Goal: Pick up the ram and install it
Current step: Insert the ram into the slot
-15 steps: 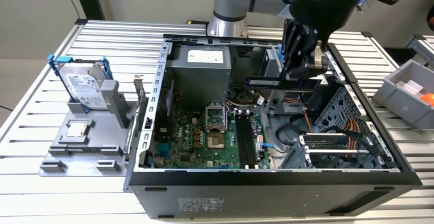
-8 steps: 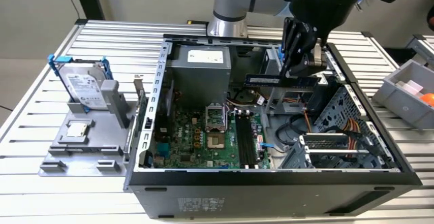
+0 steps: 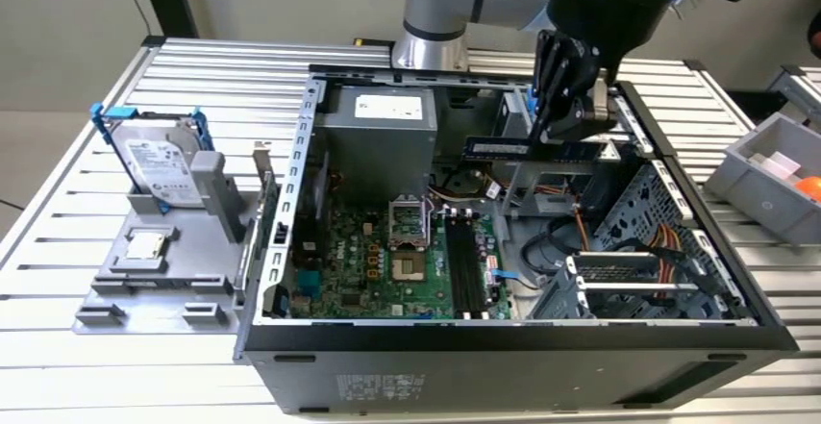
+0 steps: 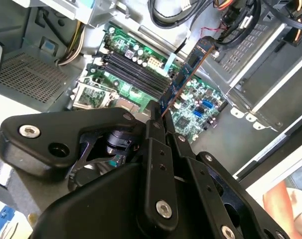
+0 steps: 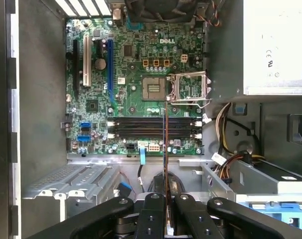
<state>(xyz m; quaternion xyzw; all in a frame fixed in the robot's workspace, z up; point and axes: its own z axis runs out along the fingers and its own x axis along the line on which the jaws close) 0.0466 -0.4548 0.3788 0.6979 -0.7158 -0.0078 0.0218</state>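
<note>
jaws pinch the ram (image 4: 185, 77) near its middle, clear above the motherboard (image 5: 136, 69).

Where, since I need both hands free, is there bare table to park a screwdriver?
Bare table lies at the exterior view's left of the grey holder, and in a strip between the computer case and the grey bin. Inside the case is crowded: the gripper holds the ram over the motherboard.

The Universal Robots arm (image 3: 436, 1) bends over at its silver joint, with the wrist tilted downward. Its black gripper (image 3: 566, 137) hangs pointing down, fingers (image 5: 153, 214) pressed close together, clamping the ram (image 3: 510, 148) near its middle.
</note>
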